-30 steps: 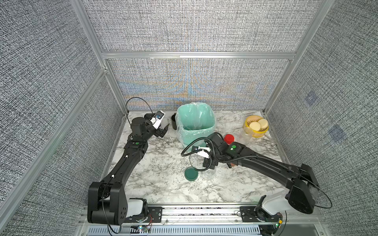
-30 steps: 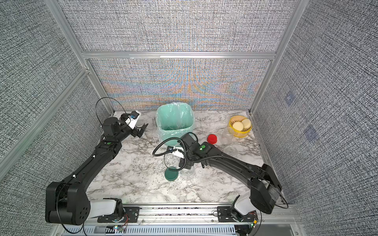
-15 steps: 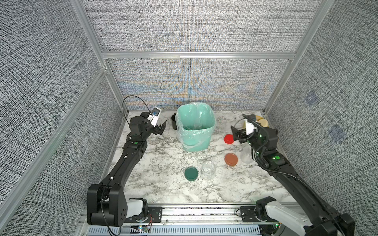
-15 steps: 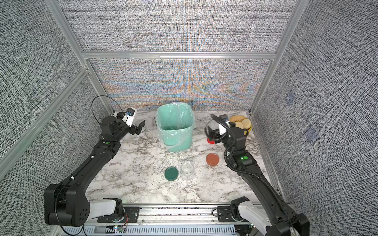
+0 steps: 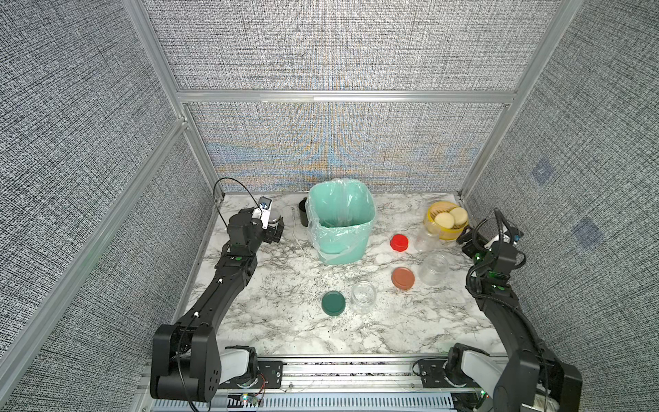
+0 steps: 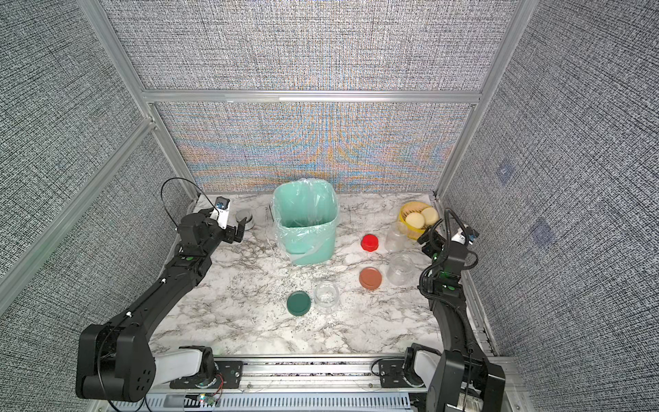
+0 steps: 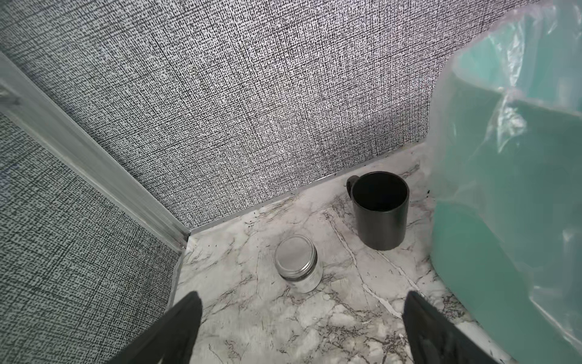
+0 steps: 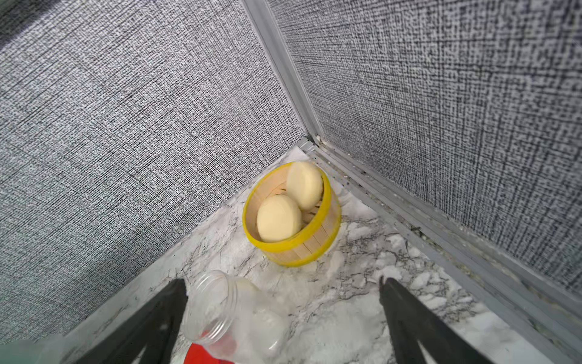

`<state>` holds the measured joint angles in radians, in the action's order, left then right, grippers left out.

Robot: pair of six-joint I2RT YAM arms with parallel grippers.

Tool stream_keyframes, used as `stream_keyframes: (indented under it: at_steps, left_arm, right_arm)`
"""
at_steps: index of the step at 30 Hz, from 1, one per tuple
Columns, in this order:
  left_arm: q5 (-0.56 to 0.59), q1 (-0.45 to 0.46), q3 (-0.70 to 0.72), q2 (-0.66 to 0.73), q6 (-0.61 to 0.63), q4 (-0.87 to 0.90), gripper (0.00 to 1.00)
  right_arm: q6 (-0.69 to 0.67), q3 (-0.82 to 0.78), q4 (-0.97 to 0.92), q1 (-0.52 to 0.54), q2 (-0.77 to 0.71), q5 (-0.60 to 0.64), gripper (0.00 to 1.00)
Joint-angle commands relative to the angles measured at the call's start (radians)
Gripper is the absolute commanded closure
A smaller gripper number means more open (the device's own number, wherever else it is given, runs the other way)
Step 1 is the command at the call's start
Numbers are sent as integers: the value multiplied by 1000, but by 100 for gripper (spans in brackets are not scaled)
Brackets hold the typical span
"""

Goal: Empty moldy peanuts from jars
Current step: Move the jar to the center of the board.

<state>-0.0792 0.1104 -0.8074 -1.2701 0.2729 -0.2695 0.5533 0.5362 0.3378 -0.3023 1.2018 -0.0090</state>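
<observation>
Evidently the three clear jars [image 5: 433, 268] stand upright, lidless and empty on the right half of the worktop [image 5: 285, 321], the rearmost jar [image 8: 233, 310] just beside the right fingers [image 5: 470, 238], which gape wide holding nothing, like the far-off left fingers [image 5: 276, 233]; no moldy peanuts show, and the right arm is nearer.

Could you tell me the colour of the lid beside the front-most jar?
The lid is dark green, clearest in a top view.
</observation>
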Motion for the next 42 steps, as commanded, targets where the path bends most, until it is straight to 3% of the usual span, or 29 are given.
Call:
stream_keyframes:
  at_steps: [1, 4, 8, 10, 11, 12, 18, 23, 33, 42]
  left_arm:
    - [-2, -2, -3, -2, -17, -35, 1]
    - [-10, -3, -9, -8, -18, -40, 0]
    - [-18, -3, -7, -11, -14, -40, 0]
    - [-20, -2, -6, -13, -11, -40, 1]
    - [-20, -2, -4, -15, -11, -42, 0]
    - [-22, -3, -3, -17, -12, -44, 1]
    - [-37, -2, 2, -33, -20, -57, 0]
    - [-38, -3, 8, -38, -11, -58, 1]
    - [-34, -4, 10, -34, 2, -53, 0]
    - [-31, -4, 17, -39, 10, -59, 0]
  right_arm:
    - [104, -12, -86, -28, -16, -161, 2]
    - [171, -57, -50, -43, -61, -289, 16]
    - [204, -69, -132, -71, -132, -287, 73]
    - [207, -65, -199, -90, -164, -244, 85]
    - [208, -66, -229, -103, -179, -224, 97]
    - [214, -66, -255, -118, -188, -213, 100]
    - [253, -70, -295, -217, -80, -424, 100]
    - [229, -50, -315, -230, 75, -587, 100]
    - [173, -69, -380, -214, 133, -633, 100]
    - [188, -78, -347, -107, 185, -670, 100]
